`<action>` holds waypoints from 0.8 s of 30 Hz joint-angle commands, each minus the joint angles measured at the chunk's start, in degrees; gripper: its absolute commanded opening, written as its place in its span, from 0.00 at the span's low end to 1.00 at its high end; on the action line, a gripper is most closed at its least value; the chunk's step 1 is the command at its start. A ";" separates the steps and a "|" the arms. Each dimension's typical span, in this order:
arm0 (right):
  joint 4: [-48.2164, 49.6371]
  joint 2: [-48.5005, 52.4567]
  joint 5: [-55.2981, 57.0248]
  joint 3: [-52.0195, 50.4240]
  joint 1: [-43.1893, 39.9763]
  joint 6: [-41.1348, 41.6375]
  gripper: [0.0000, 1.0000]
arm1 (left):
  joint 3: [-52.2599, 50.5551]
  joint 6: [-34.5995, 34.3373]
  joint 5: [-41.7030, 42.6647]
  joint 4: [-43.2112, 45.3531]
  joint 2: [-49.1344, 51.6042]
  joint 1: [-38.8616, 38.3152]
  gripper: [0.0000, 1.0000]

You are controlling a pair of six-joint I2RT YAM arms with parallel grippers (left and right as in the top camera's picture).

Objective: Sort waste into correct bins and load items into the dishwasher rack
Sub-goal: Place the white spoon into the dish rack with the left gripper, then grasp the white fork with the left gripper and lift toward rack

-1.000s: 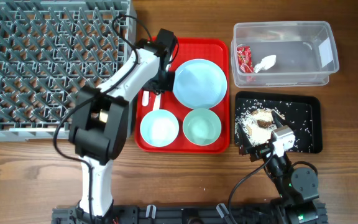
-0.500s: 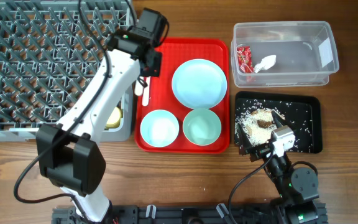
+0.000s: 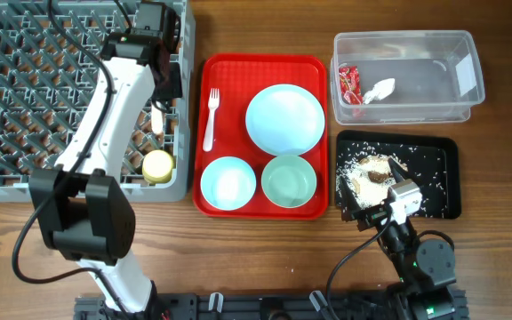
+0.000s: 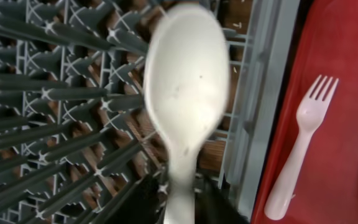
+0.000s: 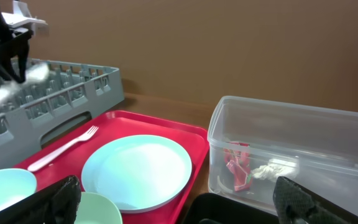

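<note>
Left wrist view: the left fingers (image 4: 143,205) have opened and let go of the handle of the spoon (image 4: 185,93) at the near edge. Its bowl juts away from them, above the pegs of the rack (image 4: 55,106), just inside the rack's wall. Beyond that wall the fork (image 4: 300,146) lies on the red tray (image 4: 347,74). Right wrist view: the right fingers (image 5: 58,199) are spread wide and hold nothing.
</note>
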 commanded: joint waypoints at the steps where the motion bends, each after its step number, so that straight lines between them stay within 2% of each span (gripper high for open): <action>1: 0.35 -0.83 -0.87 -0.09 -0.31 1.22 1.00 | 0.66 3.54 1.92 -0.24 0.20 -0.46 0.40; 5: 0.35 -0.83 -0.87 -0.09 -0.31 1.22 1.00 | 0.70 3.54 4.20 -0.26 -0.31 -0.96 0.45; 11: 0.35 -0.83 -0.87 -0.09 -0.31 1.22 1.00 | 0.22 2.21 18.14 1.64 -0.04 -2.97 0.51; 13: 0.35 -0.83 -0.90 -0.09 -0.31 1.22 1.00 | -0.92 0.87 19.78 4.17 -0.04 -4.07 0.52; 17: 0.35 -0.83 -0.87 -0.09 -0.31 1.22 1.00 | -5.07 0.72 19.45 9.70 0.31 -6.88 0.53; 19: 0.35 -0.83 -0.87 -0.09 -0.31 1.20 1.00 | -7.54 0.39 15.87 12.20 1.22 -8.28 0.51; 22: 0.35 -0.83 -0.87 -0.09 -0.31 1.22 1.00 | -10.49 -4.11 9.81 15.61 4.33 -9.27 0.51; 24: 0.35 -0.83 -0.90 -0.09 -0.31 1.20 1.00 | -11.13 -5.14 9.88 16.85 6.56 -9.33 0.50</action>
